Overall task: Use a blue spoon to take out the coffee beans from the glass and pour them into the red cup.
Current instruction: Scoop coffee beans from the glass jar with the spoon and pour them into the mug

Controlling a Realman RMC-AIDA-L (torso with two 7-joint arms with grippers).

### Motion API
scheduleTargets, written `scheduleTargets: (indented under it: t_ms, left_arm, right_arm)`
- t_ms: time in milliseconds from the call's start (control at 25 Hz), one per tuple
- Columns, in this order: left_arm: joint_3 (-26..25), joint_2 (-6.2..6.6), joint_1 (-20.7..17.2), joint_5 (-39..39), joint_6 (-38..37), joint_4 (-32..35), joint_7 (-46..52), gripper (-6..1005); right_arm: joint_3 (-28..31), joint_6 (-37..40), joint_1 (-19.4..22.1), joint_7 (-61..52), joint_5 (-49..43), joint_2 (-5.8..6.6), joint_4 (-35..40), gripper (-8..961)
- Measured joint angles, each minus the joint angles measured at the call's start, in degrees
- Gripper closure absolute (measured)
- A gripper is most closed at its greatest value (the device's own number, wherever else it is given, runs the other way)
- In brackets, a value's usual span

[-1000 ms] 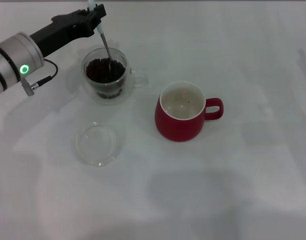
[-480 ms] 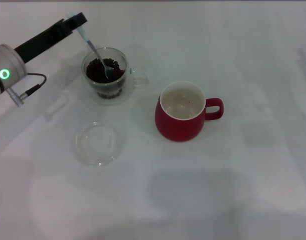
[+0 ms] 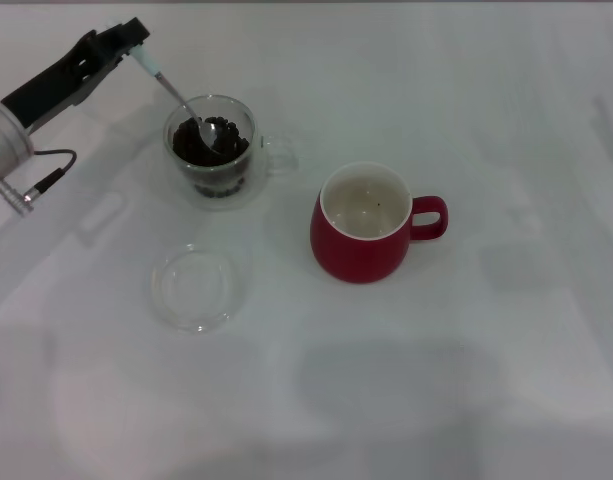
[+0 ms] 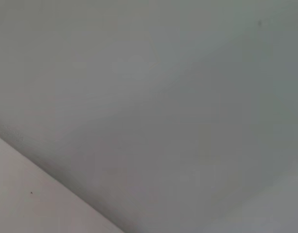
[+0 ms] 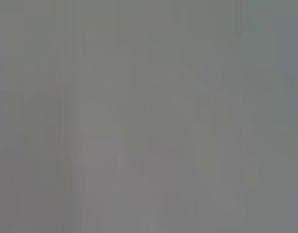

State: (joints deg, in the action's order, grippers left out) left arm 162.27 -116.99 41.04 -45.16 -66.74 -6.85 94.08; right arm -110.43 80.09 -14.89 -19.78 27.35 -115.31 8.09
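In the head view my left gripper (image 3: 134, 40) is at the far left, shut on the pale handle of the blue spoon (image 3: 176, 95). The spoon slants down to the right, and its metal bowl rests among the coffee beans (image 3: 198, 140) inside the glass (image 3: 211, 150). To the right of the glass stands the red cup (image 3: 362, 225), upright, its white inside showing and its handle pointing right. Both wrist views show only blank grey surface. The right gripper is out of view.
A flat clear glass saucer (image 3: 194, 288) lies on the white table (image 3: 486, 350) in front of the glass. My left arm's cable and connector (image 3: 36, 185) hang low at the left edge.
My left gripper has drawn back to the left and tipped the spoon from near upright to a low slant. The spoon's bowl stays in the glass. Cup and saucer have not moved.
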Motion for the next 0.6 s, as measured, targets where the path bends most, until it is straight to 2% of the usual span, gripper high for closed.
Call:
scheduleTargets:
  t_ms: [360,600]
  left_arm:
    - [0.0,0.01,-2.61,-4.83,-5.96,0.0,1.65,863]
    - [0.55,-0.18,-1.72,-3.51,-10.11,0.5,2.2,863]
  right_arm:
    - [-0.06,0.0,0.22,0.0,-0.23,0.0,0.0,95]
    - [-0.14,-0.01,0.18,0.0,-0.29,0.0,0.03,95]
